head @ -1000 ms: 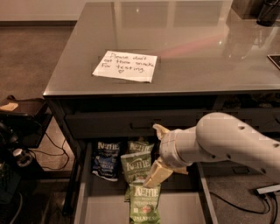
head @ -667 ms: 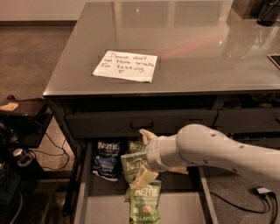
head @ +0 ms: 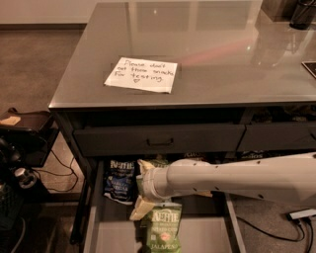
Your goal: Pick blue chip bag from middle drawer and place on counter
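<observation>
The blue chip bag lies at the back left of the open middle drawer, partly under the counter's edge. My gripper reaches in from the right on a white arm, just right of the blue bag. Its pale fingers are spread open and hold nothing. A green Kettle bag lies just below and right of the gripper, and another green bag shows behind it. The grey counter above carries the white handwritten note.
A shut drawer front with a slim pull handle sits above the open drawer. A dark container stands at the counter's back right corner. Cables and dark gear lie on the floor to the left of the cabinet.
My arm has swung left across the drawer, from over the green bags to next to the blue bag. The bags have not moved.
</observation>
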Controlling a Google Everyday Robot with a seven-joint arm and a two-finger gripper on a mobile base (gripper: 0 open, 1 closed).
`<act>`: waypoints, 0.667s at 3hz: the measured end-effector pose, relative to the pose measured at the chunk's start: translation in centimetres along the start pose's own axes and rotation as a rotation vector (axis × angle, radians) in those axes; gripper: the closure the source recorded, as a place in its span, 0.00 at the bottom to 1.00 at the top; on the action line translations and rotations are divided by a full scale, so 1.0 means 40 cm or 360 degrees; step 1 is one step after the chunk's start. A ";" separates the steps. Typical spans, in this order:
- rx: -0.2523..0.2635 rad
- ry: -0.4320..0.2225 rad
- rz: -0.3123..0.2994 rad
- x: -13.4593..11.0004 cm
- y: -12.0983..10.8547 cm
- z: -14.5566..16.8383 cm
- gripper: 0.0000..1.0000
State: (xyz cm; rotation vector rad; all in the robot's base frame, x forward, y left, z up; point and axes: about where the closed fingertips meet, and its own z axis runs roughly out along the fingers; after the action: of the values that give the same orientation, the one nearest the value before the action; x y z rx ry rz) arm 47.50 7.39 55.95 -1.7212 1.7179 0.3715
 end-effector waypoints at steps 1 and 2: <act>0.0000 0.0000 0.0000 0.000 0.000 0.000 0.00; 0.0010 0.0087 -0.0084 0.032 -0.002 0.017 0.00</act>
State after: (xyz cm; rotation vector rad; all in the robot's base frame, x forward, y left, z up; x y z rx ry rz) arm 47.86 6.84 54.67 -1.7834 1.7066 0.2971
